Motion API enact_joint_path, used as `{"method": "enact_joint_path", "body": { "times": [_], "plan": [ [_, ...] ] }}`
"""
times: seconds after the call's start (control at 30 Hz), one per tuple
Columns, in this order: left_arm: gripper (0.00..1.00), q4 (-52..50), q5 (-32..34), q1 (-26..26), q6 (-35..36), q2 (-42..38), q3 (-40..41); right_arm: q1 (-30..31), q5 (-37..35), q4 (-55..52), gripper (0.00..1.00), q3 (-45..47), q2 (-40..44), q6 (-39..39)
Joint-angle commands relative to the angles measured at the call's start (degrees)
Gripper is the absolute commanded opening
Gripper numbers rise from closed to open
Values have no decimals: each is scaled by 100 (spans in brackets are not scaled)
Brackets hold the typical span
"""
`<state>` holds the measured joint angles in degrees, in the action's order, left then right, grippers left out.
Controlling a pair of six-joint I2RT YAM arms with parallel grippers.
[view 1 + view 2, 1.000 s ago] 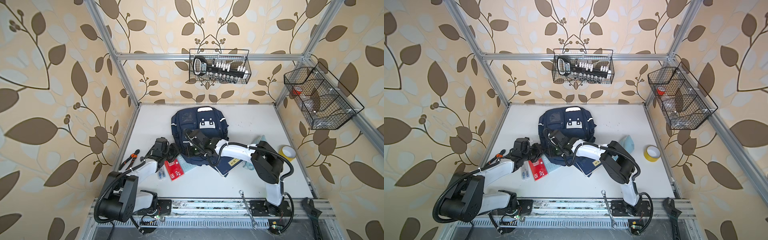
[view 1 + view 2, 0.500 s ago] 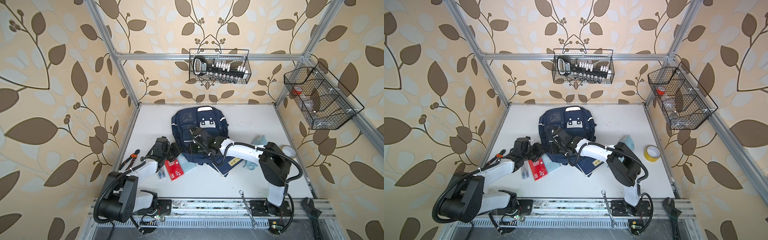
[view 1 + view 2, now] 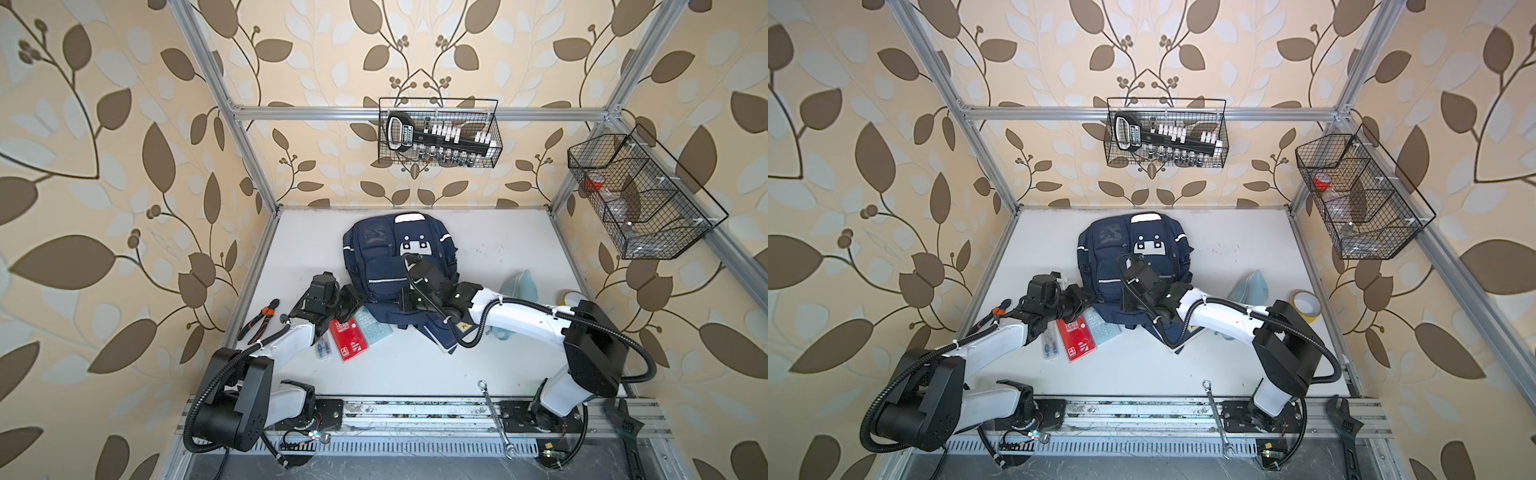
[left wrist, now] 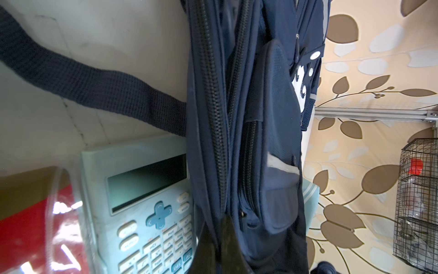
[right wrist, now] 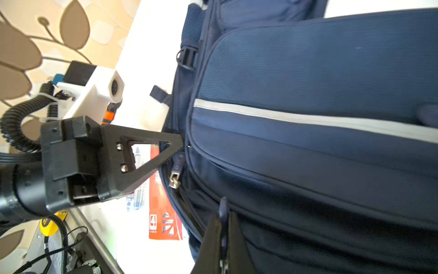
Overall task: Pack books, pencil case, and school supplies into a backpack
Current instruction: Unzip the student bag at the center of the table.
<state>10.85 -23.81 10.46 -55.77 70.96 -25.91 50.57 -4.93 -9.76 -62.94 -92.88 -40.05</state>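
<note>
Backpack (image 3: 374, 266): left hand (image 4: 222, 227) pressed together on its side fabric; right hand (image 5: 226, 219) pinching zipper pull (image 5: 223, 206).

— What do we have around us?
— Beige wallpaper (image 3: 83, 166) with big brown and pale leaves covers the three walls we see, edged by aluminium bars (image 3: 307, 113).
— And below?
— We look down on a white tabletop (image 3: 498, 249), brightly and evenly lit, with a metal rail (image 3: 415, 419) along its near edge.
— Any fittings?
— We count two: a black wire back basket (image 3: 438, 133) on the rear bar, and a side basket (image 3: 640, 199) on the right.
</note>
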Motion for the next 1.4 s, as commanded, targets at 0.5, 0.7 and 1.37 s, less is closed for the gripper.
{"method": "enact_joint_path", "body": {
  "times": [0.5,0.7,1.37],
  "plan": [
    [0,-1688,582,-61,470,-371,-1166,-267,-830,535,0,1610,1462,-448],
    [36,-2516,598,19,326,-1262,-1119,-258,-536,828,0,1635,1448,-564],
    [83,-1818,1140,1693,-2055,-1771,-382,-259,-510,797,0,1413,1660,-600]
  ]
}}
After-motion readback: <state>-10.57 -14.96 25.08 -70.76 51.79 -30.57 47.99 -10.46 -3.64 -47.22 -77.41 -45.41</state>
